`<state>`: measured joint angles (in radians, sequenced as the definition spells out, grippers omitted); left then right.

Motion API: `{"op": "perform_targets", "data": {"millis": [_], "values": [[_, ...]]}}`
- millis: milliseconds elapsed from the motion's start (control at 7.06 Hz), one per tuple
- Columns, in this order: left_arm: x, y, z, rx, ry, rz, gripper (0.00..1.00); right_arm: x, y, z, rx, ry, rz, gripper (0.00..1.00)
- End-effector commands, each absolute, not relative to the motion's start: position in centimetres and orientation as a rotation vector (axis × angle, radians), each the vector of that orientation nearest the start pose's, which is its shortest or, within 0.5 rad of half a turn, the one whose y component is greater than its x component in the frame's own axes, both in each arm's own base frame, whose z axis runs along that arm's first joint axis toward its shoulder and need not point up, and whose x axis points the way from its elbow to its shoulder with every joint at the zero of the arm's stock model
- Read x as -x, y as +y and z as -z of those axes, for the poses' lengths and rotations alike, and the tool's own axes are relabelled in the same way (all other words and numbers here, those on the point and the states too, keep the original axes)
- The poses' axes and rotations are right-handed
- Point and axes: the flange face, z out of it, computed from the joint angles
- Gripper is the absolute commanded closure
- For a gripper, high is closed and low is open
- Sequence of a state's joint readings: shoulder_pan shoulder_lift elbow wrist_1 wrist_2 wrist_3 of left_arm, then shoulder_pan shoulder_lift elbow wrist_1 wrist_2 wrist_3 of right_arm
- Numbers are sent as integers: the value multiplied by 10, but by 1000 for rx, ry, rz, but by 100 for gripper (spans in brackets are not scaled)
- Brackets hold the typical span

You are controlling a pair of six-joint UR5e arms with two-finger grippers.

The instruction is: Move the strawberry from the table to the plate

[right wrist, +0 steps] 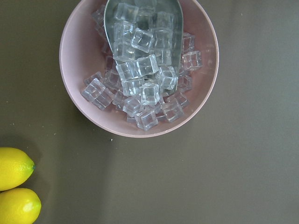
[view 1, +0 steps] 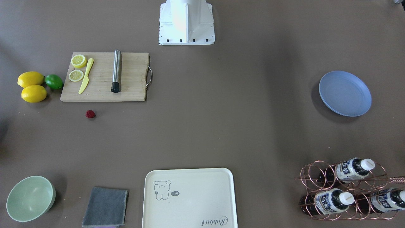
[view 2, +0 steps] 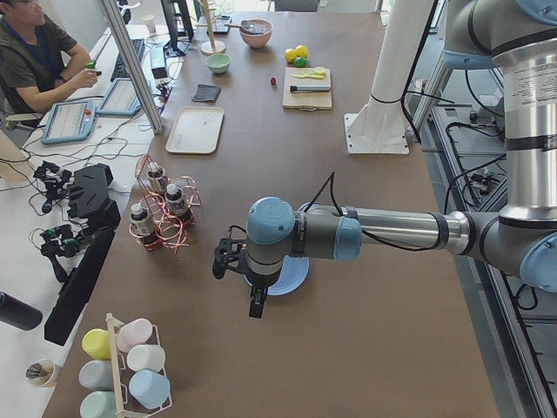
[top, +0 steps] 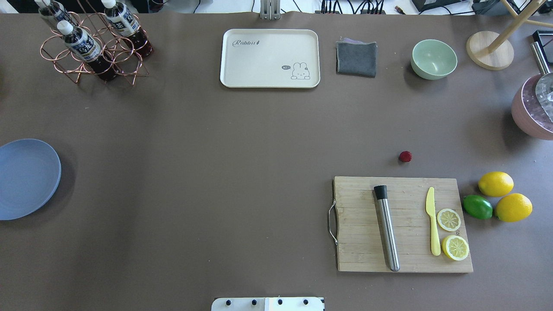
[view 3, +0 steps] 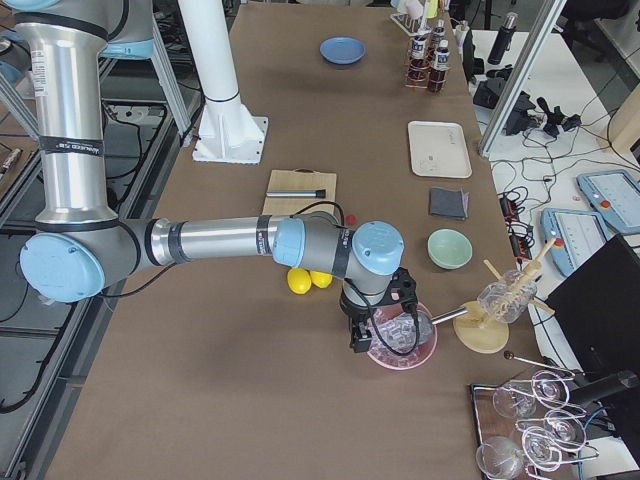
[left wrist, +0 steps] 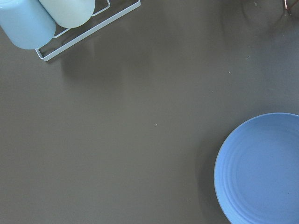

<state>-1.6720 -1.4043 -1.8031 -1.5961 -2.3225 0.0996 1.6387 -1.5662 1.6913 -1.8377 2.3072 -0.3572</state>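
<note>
Beyond the far edge of the wooden cutting board (top: 358, 242), on the robot's right half of the desk (top: 216, 172), the strawberry (top: 405, 156) lies alone on the bare surface. It is just clear of the board and touches nothing. The blue-lavender plate (top: 26, 179) sits at the opposite, left end of the desk, well apart from the berry and with nothing in it.

Neither arm is at the berry. The right gripper (view 3: 357, 340) hangs over the pink bowl of ice cubes (right wrist: 205, 88), near the two lemons (top: 496, 183). The left gripper (view 2: 257, 305) hangs above the desk just beside the plate. Both show only in the side views and their wrist cameras show no fingers, but both stand wide open.

The pick looks not yet begun. The right arm seems the nearer one for it.

The berry should be very light. Its small, rounded body will probably roll or skid if one finger reaches it before the other. The bumpy skin ought to give the pads some bite. Whether it is real fruit or a stiff model cannot be told, so it is safer to treat it as soft and close gently. The best hold is likely from straight above, with the jaws opened only a little wider than the berry and closing across its widest middle. The fingertips would need to come almost down to the desk.
</note>
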Motion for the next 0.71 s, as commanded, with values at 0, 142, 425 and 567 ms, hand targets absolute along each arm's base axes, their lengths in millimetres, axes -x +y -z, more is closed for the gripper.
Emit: {"op": "perform_targets", "data": {"millis": [0, 142, 425, 567], "values": [[108, -419, -617, -168, 738, -35, 2, -99, -474, -626, -21, -749, 222, 0], [108, -418, -617, -182, 735, -42, 2, -99, -474, -626, -21, -749, 222, 0], [106, -418, -622, -171, 727, -43, 2, -96, -474, -628, -16, -749, 224, 0], [106, -418, -622, -168, 727, -42, 2, -96, -475, -628, -16, -749, 224, 0]]}}
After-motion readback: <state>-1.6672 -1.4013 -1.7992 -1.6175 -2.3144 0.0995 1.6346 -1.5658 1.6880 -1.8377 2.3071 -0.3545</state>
